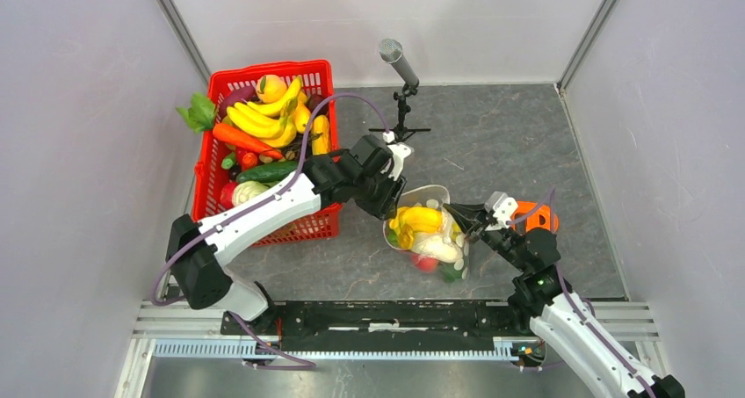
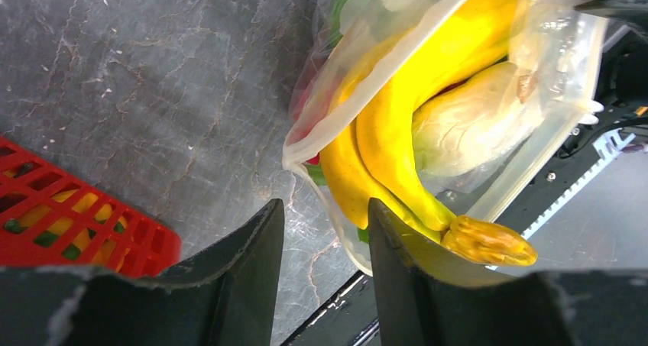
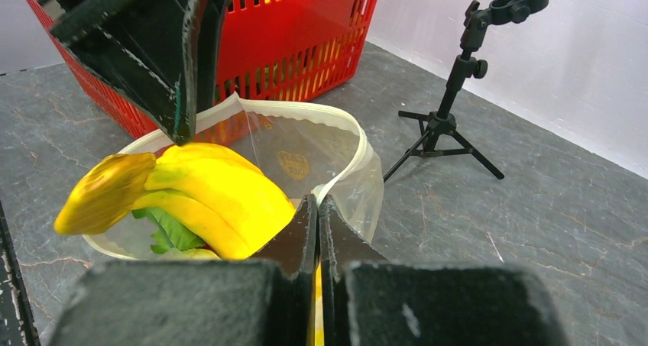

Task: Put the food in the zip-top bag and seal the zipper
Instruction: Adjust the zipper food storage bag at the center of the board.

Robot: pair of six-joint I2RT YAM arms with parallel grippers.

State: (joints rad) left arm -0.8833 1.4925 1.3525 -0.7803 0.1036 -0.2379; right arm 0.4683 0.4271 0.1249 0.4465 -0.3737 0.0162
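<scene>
**Zip-top bag [image 3: 306,143] open, part filled**

Bag lies mid-table [image 1: 527,143], holding bananas [image 1: 420,220], a pale piece [image 2: 474,117], a green leaf [image 3: 172,231] and a red piece [image 1: 425,262]. Right gripper [image 3: 318,208]: jaws closed on the bag's rim. Left gripper [image 2: 325,208]: jaws apart, empty, over the bananas. Red basket [image 1: 272,66] at left, heaped with more food [image 1: 264,121]

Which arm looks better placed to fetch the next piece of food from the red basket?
The left. The left gripper is open and holds nothing, and its arm lies right beside the red basket. The right gripper is shut on the rim of the zip-top bag, propping its mouth open.
</scene>
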